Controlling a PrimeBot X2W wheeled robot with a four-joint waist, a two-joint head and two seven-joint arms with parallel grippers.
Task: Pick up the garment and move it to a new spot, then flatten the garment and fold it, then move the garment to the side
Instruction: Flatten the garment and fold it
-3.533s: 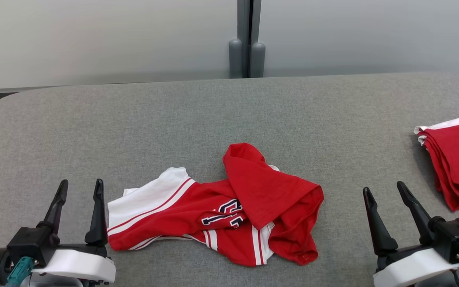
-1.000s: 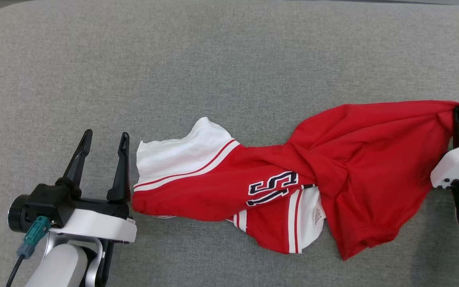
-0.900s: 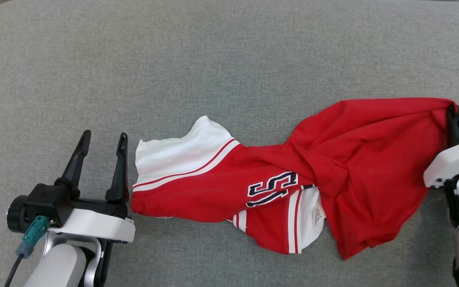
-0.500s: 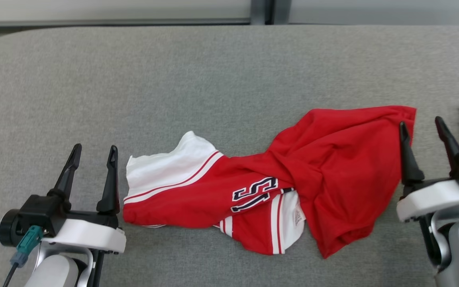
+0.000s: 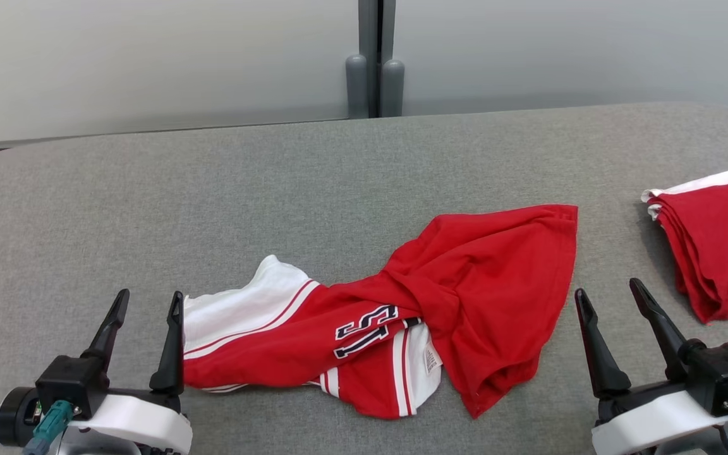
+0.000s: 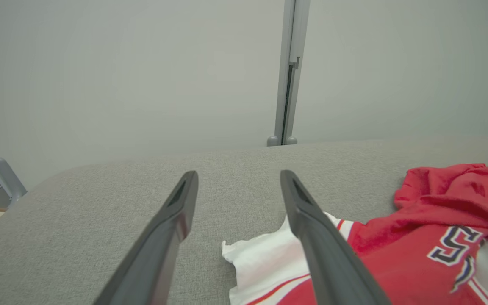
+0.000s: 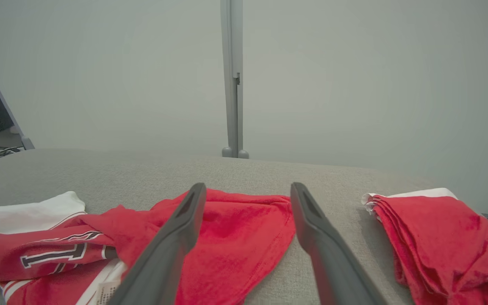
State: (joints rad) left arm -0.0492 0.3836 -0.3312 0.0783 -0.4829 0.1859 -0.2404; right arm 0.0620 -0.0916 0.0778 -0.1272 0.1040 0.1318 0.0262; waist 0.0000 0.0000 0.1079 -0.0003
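Black-fingered left claw and right claw both agape and empty, flanking the twisted red-and-white garment on the grey bench: soft, light, limp cloth, likely best pinched at the red hem corner and white end.

The jersey is red, with a white panel crossed by thin red stripes and navy lettering outlined in white. The tabletop is heathered grey. The folded garment stack is red, edged white. The wall is pale grey.
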